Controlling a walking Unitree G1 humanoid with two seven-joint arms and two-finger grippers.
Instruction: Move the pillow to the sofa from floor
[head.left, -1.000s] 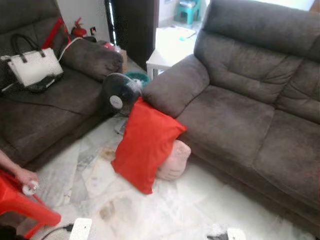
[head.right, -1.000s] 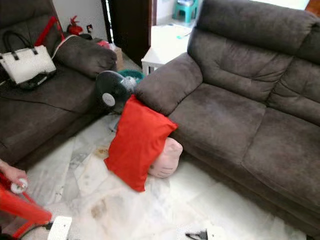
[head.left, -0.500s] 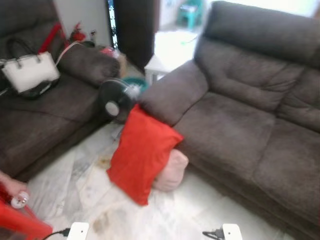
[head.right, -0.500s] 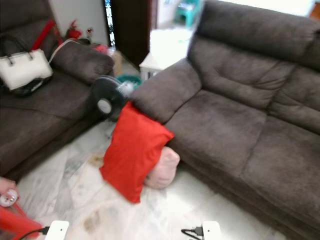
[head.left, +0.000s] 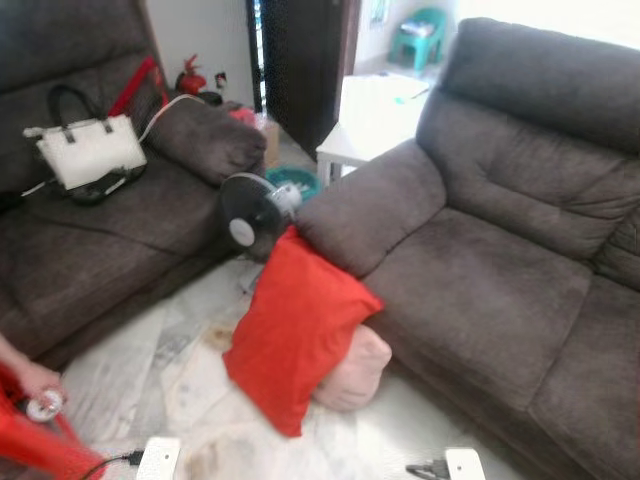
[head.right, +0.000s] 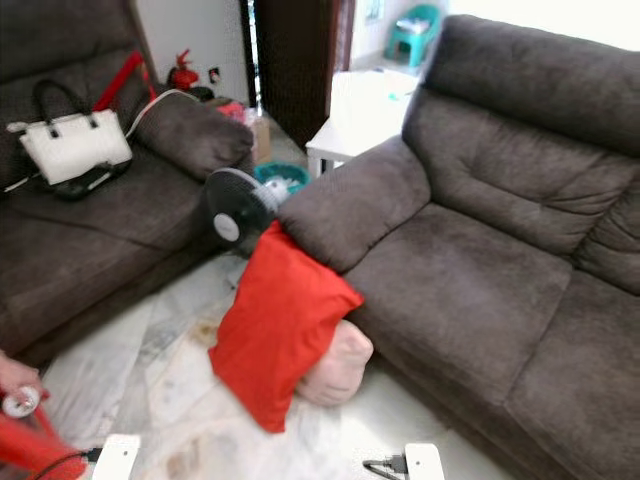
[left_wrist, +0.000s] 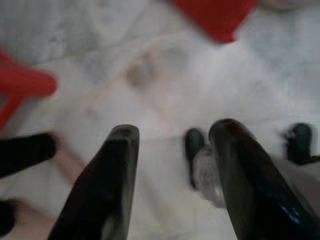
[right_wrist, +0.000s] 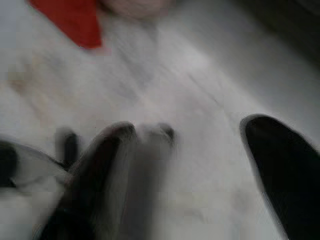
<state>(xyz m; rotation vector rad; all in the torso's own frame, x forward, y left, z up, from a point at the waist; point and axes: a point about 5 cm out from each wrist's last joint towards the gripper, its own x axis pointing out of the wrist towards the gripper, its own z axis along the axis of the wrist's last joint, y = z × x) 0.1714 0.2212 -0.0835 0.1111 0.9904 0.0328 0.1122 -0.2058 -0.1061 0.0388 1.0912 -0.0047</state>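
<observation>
View shifted since earlier; things unmoved. Red pillow (head.left: 297, 343) on floor (head.left: 190, 400), leaning against sofa (head.left: 480, 290), well ahead of both jaws. Left gripper (left_wrist: 172, 150) and right gripper (right_wrist: 190, 150) spread wide, empty, above floor.

A red pillow (head.left: 297, 345) stands tilted on the pale marble floor (head.left: 130, 370), its upper corner leaning against the armrest front of the dark brown sofa (head.left: 480, 290). A second, pale pink pillow (head.left: 352, 370) (partly hidden behind the red one) lies on the floor against the sofa base.
</observation>
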